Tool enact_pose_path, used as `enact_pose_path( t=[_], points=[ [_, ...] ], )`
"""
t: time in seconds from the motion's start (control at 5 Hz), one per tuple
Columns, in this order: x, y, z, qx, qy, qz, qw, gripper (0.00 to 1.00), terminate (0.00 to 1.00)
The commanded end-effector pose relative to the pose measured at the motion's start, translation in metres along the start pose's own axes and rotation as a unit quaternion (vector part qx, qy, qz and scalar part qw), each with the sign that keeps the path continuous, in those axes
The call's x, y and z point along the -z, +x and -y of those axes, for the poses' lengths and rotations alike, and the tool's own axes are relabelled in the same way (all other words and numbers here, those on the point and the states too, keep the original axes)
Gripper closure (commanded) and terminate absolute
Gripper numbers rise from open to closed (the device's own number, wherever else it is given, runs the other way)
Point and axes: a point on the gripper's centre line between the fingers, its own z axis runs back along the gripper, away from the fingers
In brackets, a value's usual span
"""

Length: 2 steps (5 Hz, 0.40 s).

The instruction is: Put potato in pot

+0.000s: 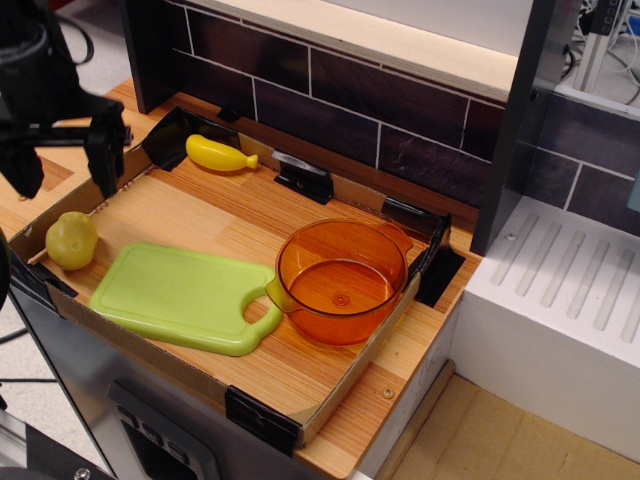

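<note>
- My gripper (63,167) hangs at the far left of the view, over the left edge of the tray (330,395), with both dark fingers (104,160) pointing down.
- The fingers stand wide apart and there is nothing between them.
- The potato (72,240) sits below me in the tray's near-left corner, against the cardboard wall, just beside the left end of the board (180,296); I am above it and not touching it.
- The pot (340,280) stands upright toward the right of the tray, empty, with one handle just beside the board's handle end. It is well apart from the potato, with the board lying between them.
- A banana (218,154) lies at the back of the tray near the tiled wall (340,100).
</note>
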Motion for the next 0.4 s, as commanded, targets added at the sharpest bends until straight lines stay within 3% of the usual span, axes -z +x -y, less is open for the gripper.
enact_pose_path(
  t=[0.0, 0.2],
  points=[
    [0.0157, -0.0011, -0.011, 0.033, 0.0, -0.018, 0.9993, 0.0, 0.0],
    [0.0239, -0.0006, -0.0123, 0.033, -0.003, -0.02, 0.9992, 0.0, 0.0]
  ],
)
